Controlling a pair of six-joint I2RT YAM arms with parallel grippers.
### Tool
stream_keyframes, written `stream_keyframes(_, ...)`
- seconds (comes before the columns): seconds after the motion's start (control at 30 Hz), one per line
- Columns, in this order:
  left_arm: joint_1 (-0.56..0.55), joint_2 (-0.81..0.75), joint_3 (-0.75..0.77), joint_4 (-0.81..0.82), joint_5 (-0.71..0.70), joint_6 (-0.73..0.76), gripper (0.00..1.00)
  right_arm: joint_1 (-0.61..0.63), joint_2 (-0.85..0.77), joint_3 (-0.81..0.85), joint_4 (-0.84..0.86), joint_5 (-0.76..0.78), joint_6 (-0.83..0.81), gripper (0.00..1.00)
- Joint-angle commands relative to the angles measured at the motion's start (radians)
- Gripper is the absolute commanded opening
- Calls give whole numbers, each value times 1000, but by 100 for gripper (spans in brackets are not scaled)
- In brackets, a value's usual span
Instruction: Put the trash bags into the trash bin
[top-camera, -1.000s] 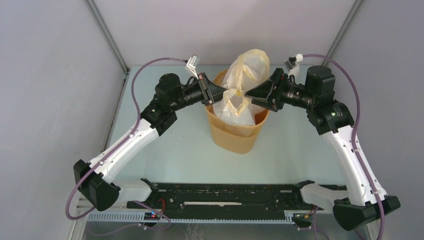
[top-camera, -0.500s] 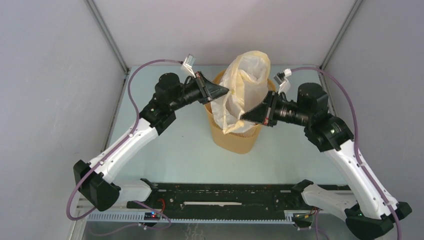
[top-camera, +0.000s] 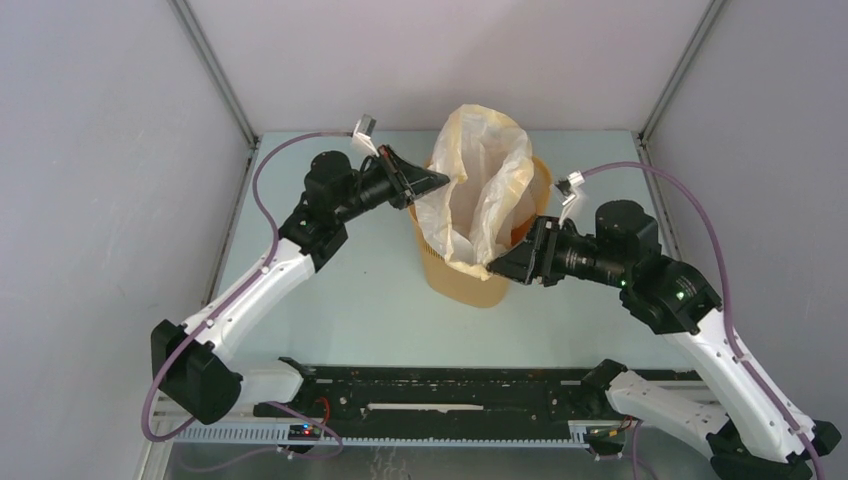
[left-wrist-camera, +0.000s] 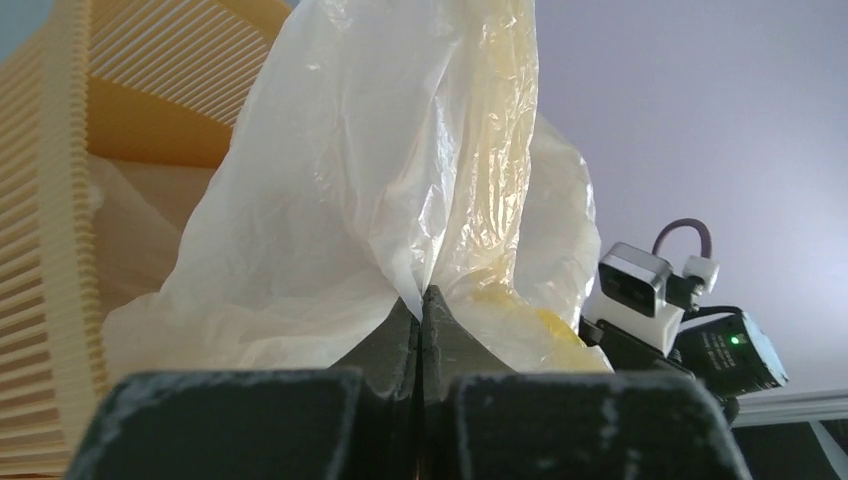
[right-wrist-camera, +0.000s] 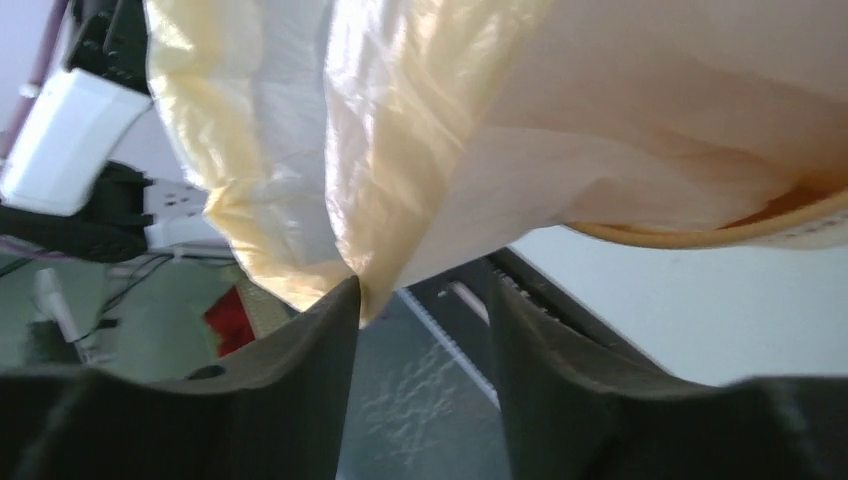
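Three grey walls (top-camera: 100, 150) enclose table (top-camera: 350, 290) and trash bin (top-camera: 460, 280).

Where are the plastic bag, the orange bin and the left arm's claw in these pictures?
trash bag (top-camera: 480, 145), overhead view, its crinkled upper part.
trash bin (top-camera: 462, 284), overhead view, its near mesh wall.
left gripper (left-wrist-camera: 422, 298), left wrist view, the shut fingertips pinching the bag.

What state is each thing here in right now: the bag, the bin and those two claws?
The trash bag: partly in the bin, top sticking up above the rim.
The trash bin: upright, bag draped inside.
The left gripper: shut on the trash bag.
The right gripper: open, bag edge resting against it.
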Motion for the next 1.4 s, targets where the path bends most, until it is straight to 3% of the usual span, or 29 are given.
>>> stream_keyframes(0.0, 3, -35, -17, 72, 38, -24, 0, -74, -70, 51, -6, 141, 15, 69)
stream_keyframes(0.03, 3, -36, -19, 72, 40, -24, 0, -113, -78, 52, 18, 131, 39, 76)
stream_keyframes(0.13, 3, -44, -26, 72, 40, -24, 0, -230, -58, 57, 100, 30, 102, 83)
stream_keyframes(0.3, 3, -53, -27, 63, 45, -20, 0, -399, 45, 116, 210, -126, 177, 84)
stream_keyframes(0.5, 3, -58, -25, 54, 40, -18, 0, -413, 150, 118, 445, -259, 263, 78)
stream_keyframes(0.6, 3, -51, -19, 55, 41, -19, 0, -388, 193, 119, 460, -251, 239, 77)
stream_keyframes(0.73, 3, -42, 3, 52, 48, -16, 1, -369, 231, 119, 475, -296, 246, 58)
stream_keyframes(0.8, 6, -47, 29, 9, 43, 7, 8, -364, 223, 118, 442, -296, 244, 39)
stream_keyframes(0.83, 7, -54, 68, -73, 25, 39, 19, -363, 213, 118, 418, -295, 240, 31)
stream_keyframes(0.93, 14, -78, 220, -453, -114, 154, 68, -362, 173, 118, 341, -280, 213, 15)
stream_keyframes(0.97, 22, -89, 254, -538, -128, 165, 76, -359, 163, 118, 331, -280, 207, 10)
stream_keyframes(1.07, 32, -113, 383, -800, -193, 199, 85, -342, 137, 118, 329, -279, 195, 1)
stream_keyframes(1.17, 17, -128, 499, -922, -231, 253, 86, -332, 128, 118, 324, -270, 187, 0)
stream_keyframes(1.37, -194, 32, 828, -1205, -490, 422, 86, -332, 123, 118, 314, -284, 190, 0)
